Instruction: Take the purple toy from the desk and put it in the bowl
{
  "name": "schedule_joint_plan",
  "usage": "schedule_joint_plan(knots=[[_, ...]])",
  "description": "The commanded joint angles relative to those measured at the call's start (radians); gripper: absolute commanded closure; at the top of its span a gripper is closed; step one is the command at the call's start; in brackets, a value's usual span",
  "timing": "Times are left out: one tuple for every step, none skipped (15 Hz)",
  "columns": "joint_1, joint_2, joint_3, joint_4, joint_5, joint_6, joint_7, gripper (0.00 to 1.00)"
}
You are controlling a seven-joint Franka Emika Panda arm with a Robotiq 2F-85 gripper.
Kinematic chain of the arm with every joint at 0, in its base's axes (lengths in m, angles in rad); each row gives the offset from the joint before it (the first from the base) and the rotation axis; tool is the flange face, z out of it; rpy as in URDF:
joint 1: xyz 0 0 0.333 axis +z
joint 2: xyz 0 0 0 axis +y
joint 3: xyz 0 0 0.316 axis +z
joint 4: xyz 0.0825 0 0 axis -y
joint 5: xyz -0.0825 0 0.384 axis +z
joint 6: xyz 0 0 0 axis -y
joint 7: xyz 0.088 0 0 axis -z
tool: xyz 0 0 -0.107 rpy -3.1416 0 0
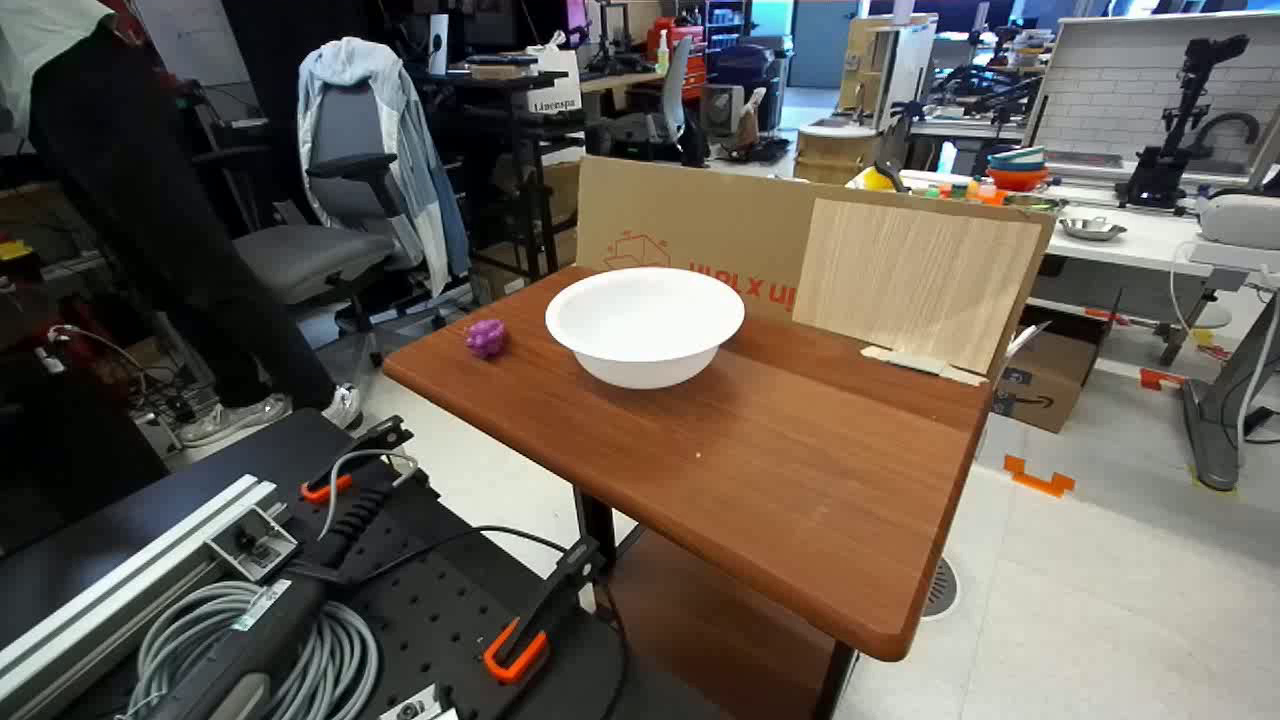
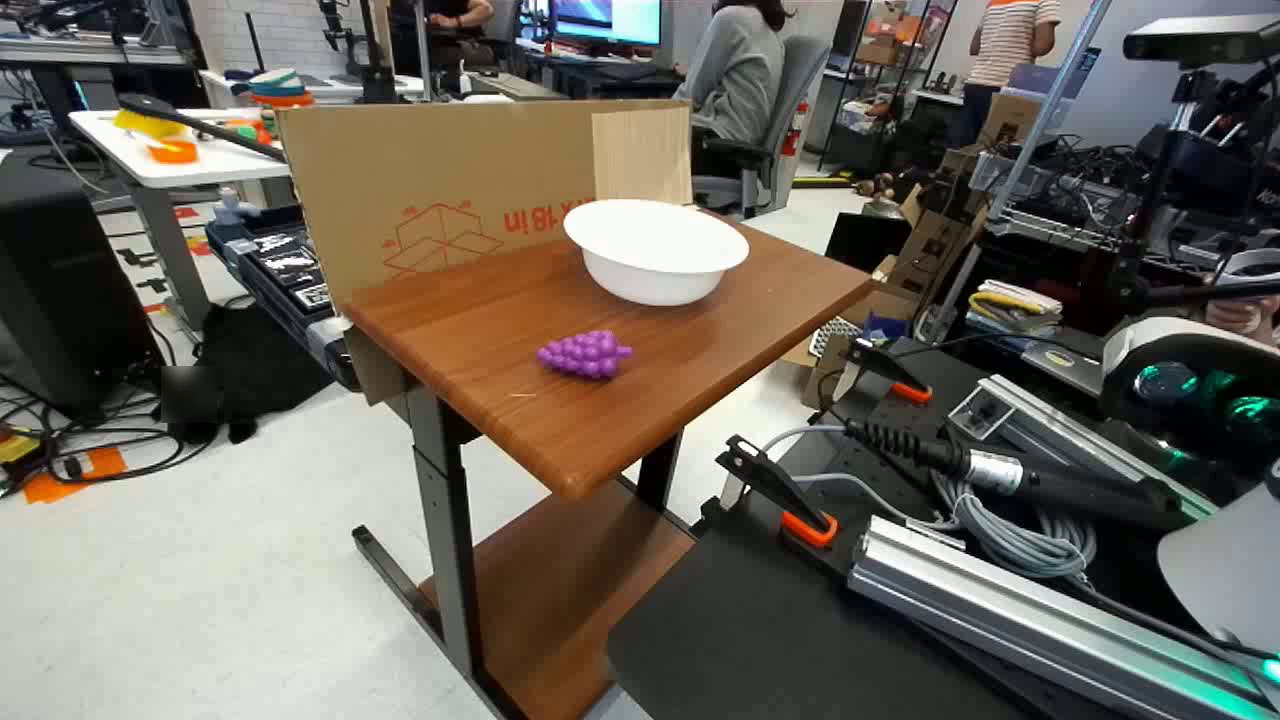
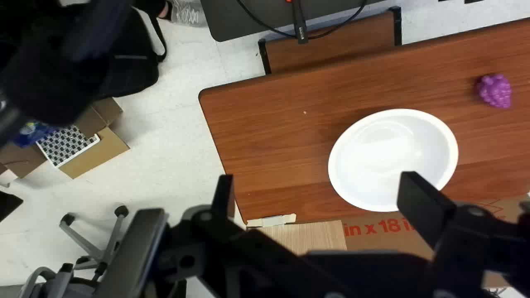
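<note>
1. Judging from the wrist view, we have the tool (image 3: 317,188) empty, its fingers (image 3: 426,207) set wide apart.
2. Our toy (image 2: 582,355), a purple bunch of grapes, lies on the worktop (image 2: 480,315) near a corner, apart from the bowl (image 2: 655,272). We take the step in hand to be the reach for it.
3. We should carry the tool past the bowl, high enough to clear its rim, and centre the toy between the fingers.
4. In an exterior view the stem (image 2: 625,352) marks the fat end. We would grip across that end, not lengthwise; the tapered tip likely gives less hold.
5. Coming straight down, we want to stop short of pressing on the worktop, then squeeze gently, since the round lobes may roll or slip. Lifting should take us well above the rim before we cross over and let go low.
6. For writing, the cardboard (image 3: 381,240) carries red print: we read "in x 18 in" in the wrist view; in both exterior views it is upside down and partly hidden.
7. In an exterior view we read "Linenspa" on a white bag (image 1: 555,92); a floor box (image 1: 1050,385) bears a curved arrow. The cable label (image 1: 262,604) is too small for us to read.
</note>
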Motion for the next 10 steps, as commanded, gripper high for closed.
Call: schedule_joint_plan(knots=[[0.011,0.000,-0.008,0.002,-0.007,-0.003,0.006,0.00],[0.011,0.000,-0.008,0.003,-0.007,-0.003,0.006,0.00],[0.011,0.000,-0.008,0.003,-0.007,-0.003,0.006,0.00],[0.011,0.000,-0.008,0.003,-0.007,-0.003,0.006,0.00],[0.011,0.000,-0.008,0.003,-0.007,-0.003,0.006,0.00],[0.011,0.000,-0.008,0.003,-0.007,-0.003,0.006,0.00],[0.011,0.000,-0.008,0.003,-0.007,-0.003,0.006,0.00],[0.011,0.000,-0.008,0.003,-0.007,-0.003,0.006,0.00],[0.033,0.028,-0.013,0.025,0.000,-0.023,-0.034,0.00],[0.062,0.044,-0.026,0.038,0.011,-0.035,-0.093,0.00]])
